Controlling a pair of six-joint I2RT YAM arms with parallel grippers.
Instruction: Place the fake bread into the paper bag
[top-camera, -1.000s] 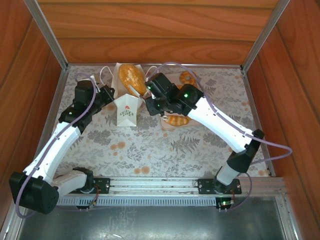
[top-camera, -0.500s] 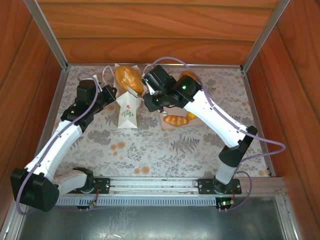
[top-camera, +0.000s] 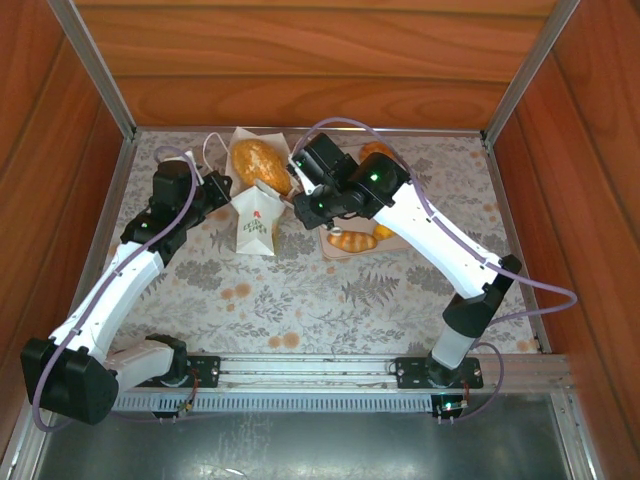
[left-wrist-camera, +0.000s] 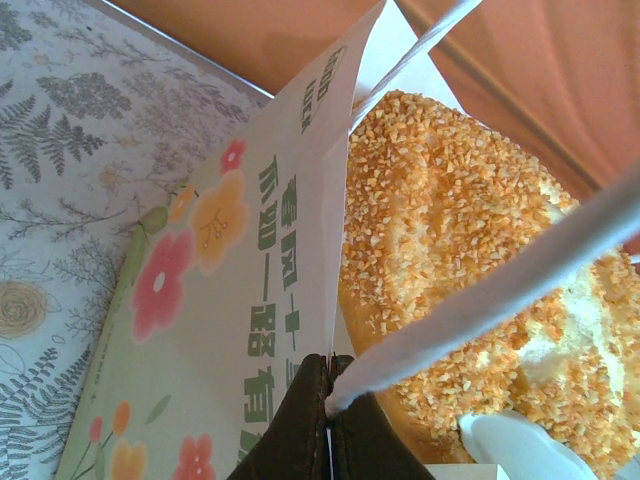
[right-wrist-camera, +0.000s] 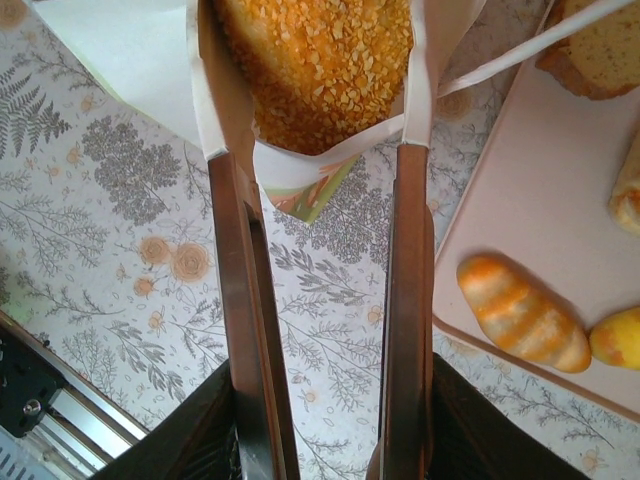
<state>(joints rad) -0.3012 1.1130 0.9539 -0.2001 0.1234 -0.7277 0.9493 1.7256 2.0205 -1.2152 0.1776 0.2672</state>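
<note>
The white paper bag (top-camera: 254, 218) with its flower print (left-wrist-camera: 200, 270) lies with its mouth toward the back wall. My left gripper (left-wrist-camera: 331, 392) is shut on the bag's rim where a loop handle (left-wrist-camera: 500, 290) joins it, at the bag's left side (top-camera: 216, 190). My right gripper (right-wrist-camera: 330, 440) is shut on the metal tongs (right-wrist-camera: 243, 300). Their white tips clamp the big oval loaf (right-wrist-camera: 320, 60). The loaf (top-camera: 259, 165) sits in the bag's open mouth, partly inside the rim (right-wrist-camera: 310, 170). A white tong tip (left-wrist-camera: 510, 440) presses the loaf (left-wrist-camera: 450, 240).
A beige-pink tray (right-wrist-camera: 530, 200) lies right of the bag and holds a striped roll (right-wrist-camera: 520, 312), a yellow pastry (right-wrist-camera: 615, 338) and a brown slice (right-wrist-camera: 600, 50). From above, the roll (top-camera: 351, 241) and another pastry (top-camera: 378, 152) flank my right arm. Wooden walls enclose the table.
The loaf in the tongs has barely moved, and the bag has stayed about where it was. My left gripper keeps its hold.
</note>
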